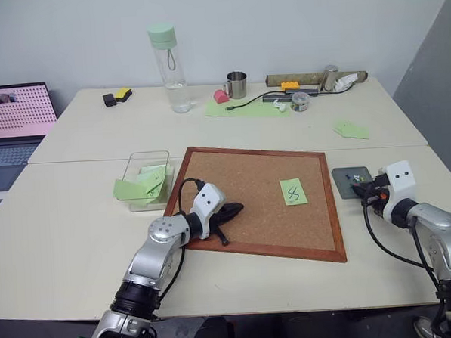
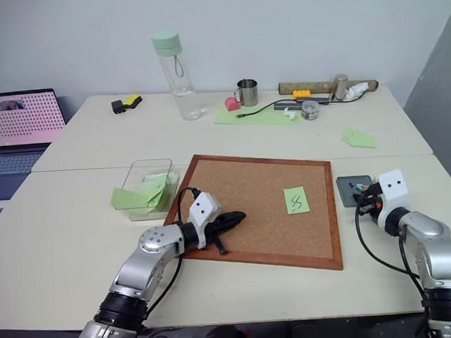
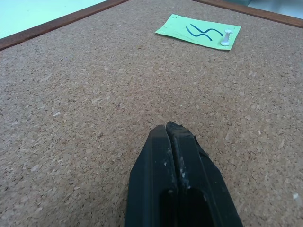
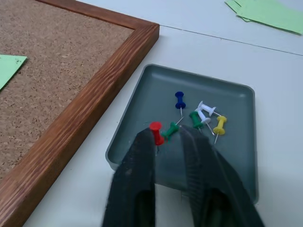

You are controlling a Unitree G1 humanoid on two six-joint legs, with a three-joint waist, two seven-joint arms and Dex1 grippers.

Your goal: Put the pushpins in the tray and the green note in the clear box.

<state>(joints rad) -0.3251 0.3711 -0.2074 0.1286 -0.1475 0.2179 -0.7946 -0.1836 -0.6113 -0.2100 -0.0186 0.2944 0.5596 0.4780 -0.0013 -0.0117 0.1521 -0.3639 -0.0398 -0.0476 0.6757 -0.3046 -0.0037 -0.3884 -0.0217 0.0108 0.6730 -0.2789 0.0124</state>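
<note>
While cork board (image 1: 257,201) lies on pale table (image 1: 78,245), left tool (image 3: 174,128) clenched, right tool (image 4: 168,137) parted over tray (image 4: 236,94)

Even, bright overhead room light; soft, short shadows beneath the cork board (image 1: 265,205) frame and bottle (image 1: 170,66). Close fingers (image 4: 137,189) in the wrist views appear blurred.

An office or lab workspace: pale beige tables (image 1: 78,245) pushed together against a plain white wall, an open laptop (image 1: 15,119), a wood-framed cork board (image 1: 242,198), a steel mug (image 1: 237,84).
</note>
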